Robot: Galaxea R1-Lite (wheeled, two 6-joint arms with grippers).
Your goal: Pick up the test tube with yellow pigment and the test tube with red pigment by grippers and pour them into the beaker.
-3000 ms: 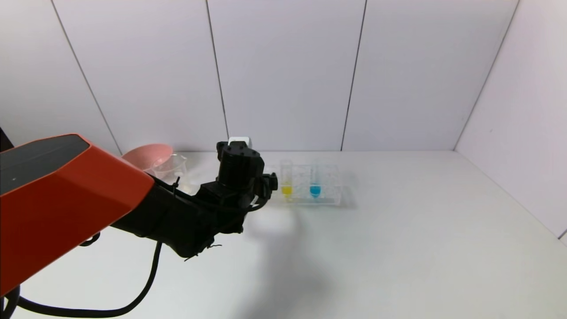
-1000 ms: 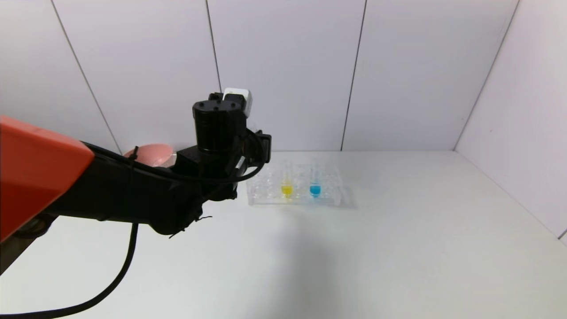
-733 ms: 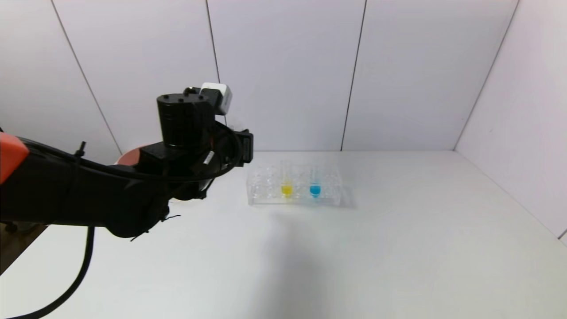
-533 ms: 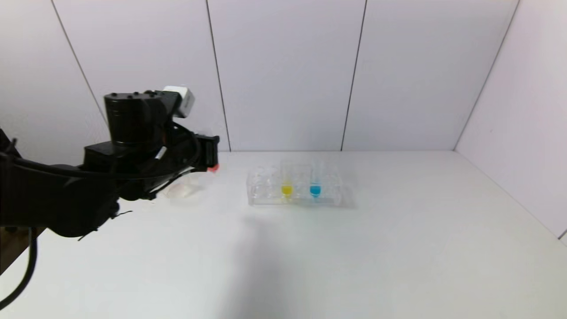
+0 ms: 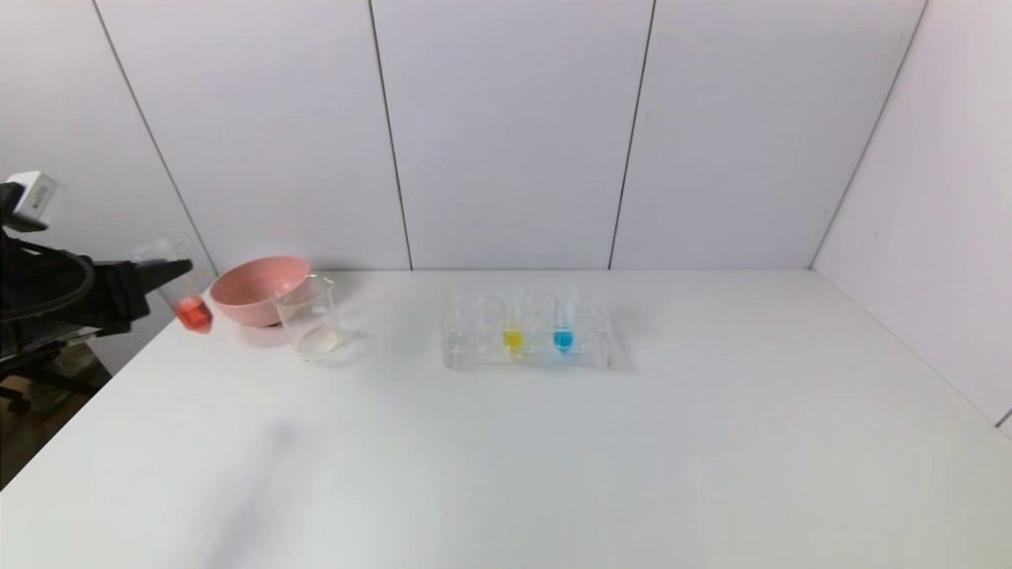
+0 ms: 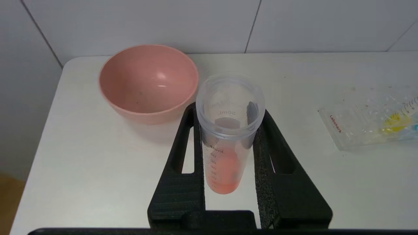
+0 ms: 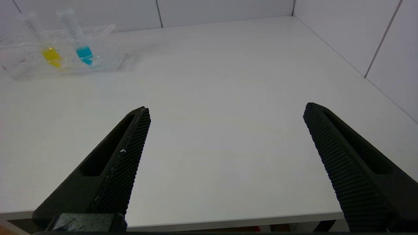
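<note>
The left gripper [image 5: 170, 273] is closed tight on the test tube with red pigment [image 5: 183, 294], one finger on each side. It holds the tube up in the air, past the pink bowl [image 5: 257, 288] on the side away from the beaker [image 5: 311, 316]. The tube leans clearly, its top tipped to the left, and the red liquid sits in its bottom end — so none of it looks poured yet.

The beaker stands on the table [image 5: 506, 458], just beside the pink bowl. It looks empty, though clear glass is hard to read.

The test tube with yellow pigment [image 5: 512, 320] sits in the clear rack [image 5: 474, 348], well to the other side of the beaker. A blue tube [image 5: 562, 320] stands right next to it in the same rack.

The right gripper [image 7: 225, 114] is wide open and holds nothing. It hangs low over the table, well apart from the rack and far from the beaker.

So one small part seems done — the red tube is picked up. Still to do: bring it back over the beaker and tip it in, then lift the yellow tube and pour that in too.
</note>
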